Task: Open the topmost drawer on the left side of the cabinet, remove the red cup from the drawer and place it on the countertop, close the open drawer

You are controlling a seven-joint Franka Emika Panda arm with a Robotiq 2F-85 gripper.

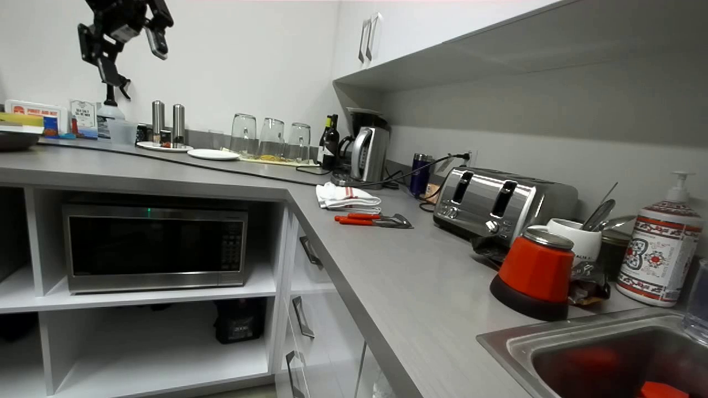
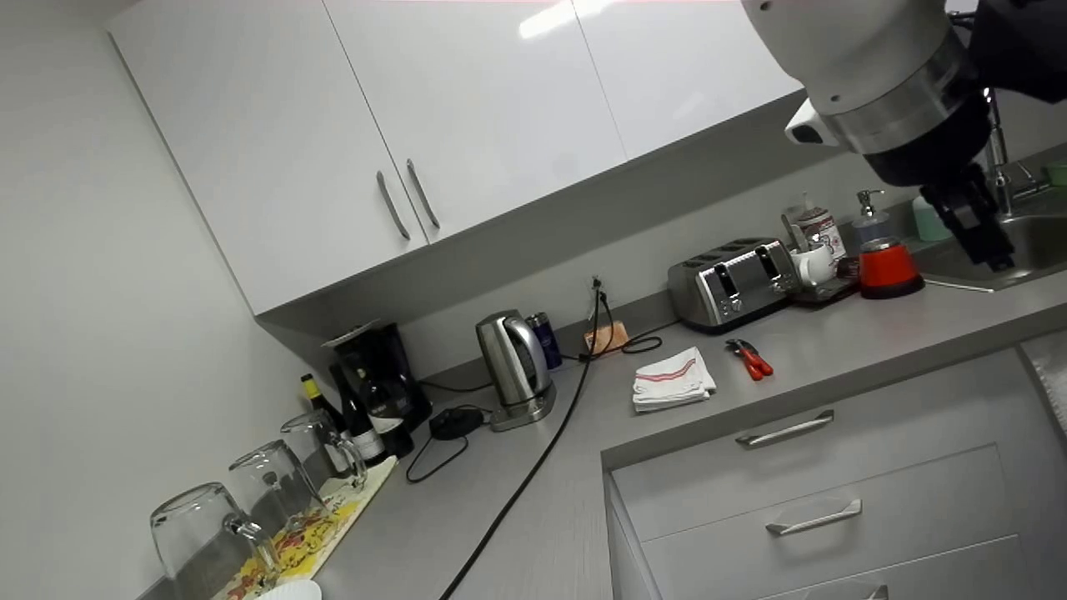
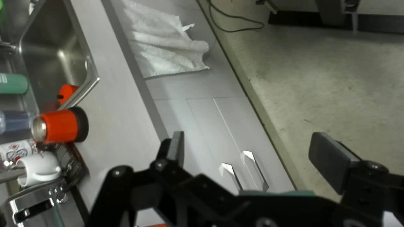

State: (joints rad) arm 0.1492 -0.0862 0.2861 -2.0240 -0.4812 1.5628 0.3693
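My gripper [image 3: 247,142] stands open in the wrist view, fingers far apart and nothing between them. It hangs high above the white cabinet [image 3: 233,116], whose silver bar handles lie below. In both exterior views the gripper [image 1: 135,67] [image 2: 988,242] is up in the air, touching nothing. Under the countertop edge, the topmost drawer [image 2: 909,454] has its flat front flush with the fronts beneath. The light-grey countertop [image 2: 884,350] runs above it. The red cup is in view.
A red-orange vessel [image 1: 536,273] stands beside the sink [image 1: 498,342]. The toaster [image 2: 733,283], folded towel [image 2: 673,382] and red-handled tool [image 2: 753,362] lie along the countertop. A white cloth [image 3: 167,47] hangs on the cabinet front. A black cable [image 2: 525,500] crosses the countertop.
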